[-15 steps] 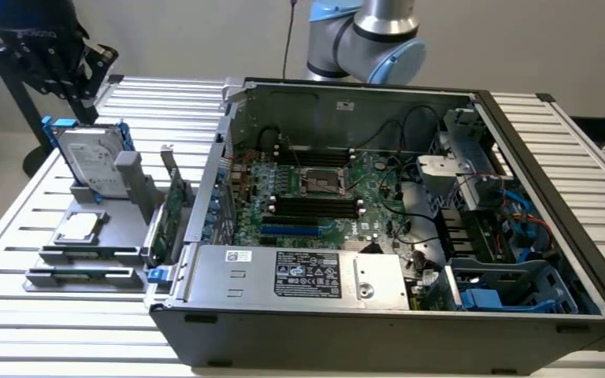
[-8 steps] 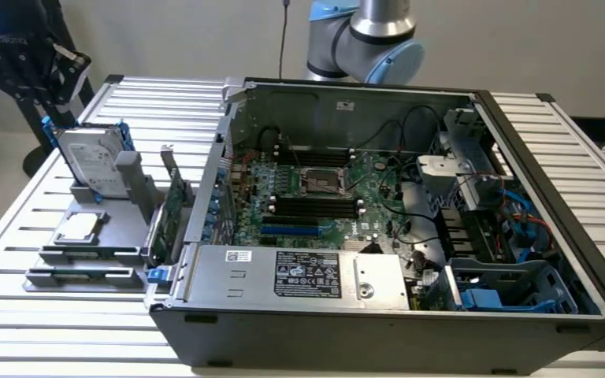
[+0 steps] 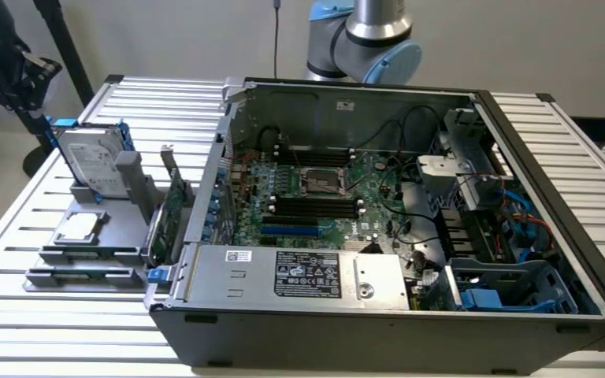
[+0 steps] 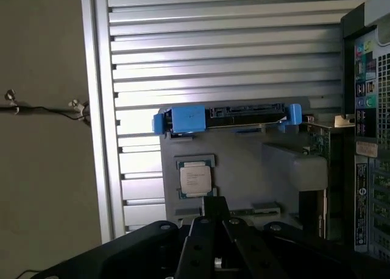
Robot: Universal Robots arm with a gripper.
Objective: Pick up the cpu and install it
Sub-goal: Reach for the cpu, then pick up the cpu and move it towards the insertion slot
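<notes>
The cpu (image 3: pixel 79 227) is a small silver square chip lying flat in a recess of the grey fixture (image 3: pixel 124 236), on the exterior view's left beside the open computer case (image 3: pixel 387 331). In the wrist view the cpu (image 4: pixel 195 180) lies just beyond my gripper (image 4: pixel 214 207). The gripper's dark fingers are shut together with nothing between them, and they hang well above the fixture. Inside the case, the motherboard's empty socket (image 3: pixel 318 183) has a metal frame around it. The arm's blue and silver joint (image 3: pixel 371 35) rises behind the case.
A silver hard drive in a blue frame (image 3: pixel 92 161) (image 4: pixel 189 119) stands upright behind the cpu. Green memory sticks (image 3: pixel 82 276) lie at the fixture's near end. A green card (image 3: pixel 176 205) stands by the case wall. The slatted table's edge (image 4: pixel 97 108) borders the floor. A black shape (image 3: pixel 3 71) hangs at upper left.
</notes>
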